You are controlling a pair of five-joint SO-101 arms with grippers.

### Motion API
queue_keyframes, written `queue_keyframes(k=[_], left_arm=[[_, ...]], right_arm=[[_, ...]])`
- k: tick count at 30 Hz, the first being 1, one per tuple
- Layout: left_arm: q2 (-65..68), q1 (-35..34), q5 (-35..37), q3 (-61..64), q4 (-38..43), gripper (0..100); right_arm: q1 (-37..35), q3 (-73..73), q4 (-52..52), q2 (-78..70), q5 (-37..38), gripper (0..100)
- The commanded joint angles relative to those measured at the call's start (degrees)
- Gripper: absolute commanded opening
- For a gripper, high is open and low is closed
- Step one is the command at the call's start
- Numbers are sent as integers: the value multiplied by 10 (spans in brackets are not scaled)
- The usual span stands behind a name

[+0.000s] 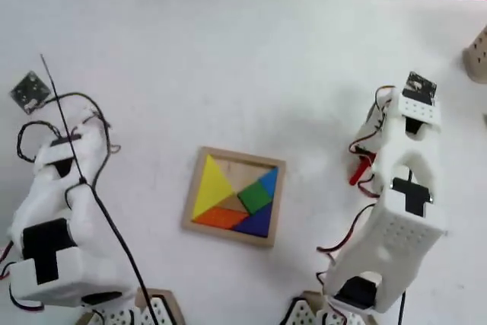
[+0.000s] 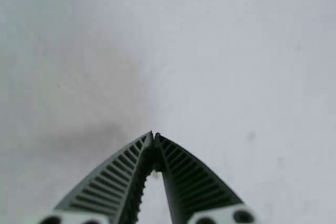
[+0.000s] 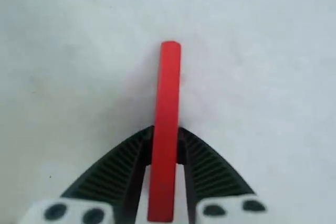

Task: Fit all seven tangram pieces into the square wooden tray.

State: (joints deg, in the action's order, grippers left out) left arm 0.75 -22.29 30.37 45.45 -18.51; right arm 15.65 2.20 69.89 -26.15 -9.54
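At the middle of the white table (image 1: 228, 58) lies the square wooden tray (image 1: 199, 188), turned slightly clockwise. Five coloured pieces show in it: a yellow triangle (image 1: 211, 184) toward 9 o'clock, a light blue piece (image 1: 267, 181) toward 2 o'clock, a green square (image 1: 255, 198) at the centre, an orange piece (image 1: 220, 218) toward 7 o'clock and a dark blue triangle (image 1: 256, 223) toward 5 o'clock. The stretch toward 12 o'clock looks wood-coloured; whether a piece lies there cannot be told.

A sixth piece, the red piece (image 3: 169, 87), is outside the tray, well apart at about 3 o'clock from it. It stands on edge, clamped between the fingers of the right gripper (image 3: 165, 129), with its far end sticking out past the fingertips over bare table.

The right arm (image 1: 403, 203) rises from the near table edge at about 4 o'clock from the tray and stretches toward 12 o'clock, with red and black wires (image 1: 364, 150) hanging on its tray side. The left arm (image 1: 53, 211) sits at 9 o'clock from the tray, a black cable (image 1: 106, 218) trailing across it. The left gripper (image 2: 153, 136) points down at bare table, fingers together with nothing between them.

A beige object (image 1: 477, 55) sits at the table's edge, at about 2 o'clock from the tray. Nothing lies between the red piece and the tray.
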Motion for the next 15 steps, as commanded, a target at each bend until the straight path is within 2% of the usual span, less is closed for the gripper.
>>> queue_keyframes(k=[1, 9, 15], left_arm=[[-7, 14, -26, -4, 16, 23], [-4, 14, -32, -4, 16, 23], [-4, 15, -32, -4, 16, 23]], right_arm=[[3, -8, 22, 6, 4, 16], [-4, 3, 110, 109, -20, 16], [-17, 99, 120, 252, -20, 16]])
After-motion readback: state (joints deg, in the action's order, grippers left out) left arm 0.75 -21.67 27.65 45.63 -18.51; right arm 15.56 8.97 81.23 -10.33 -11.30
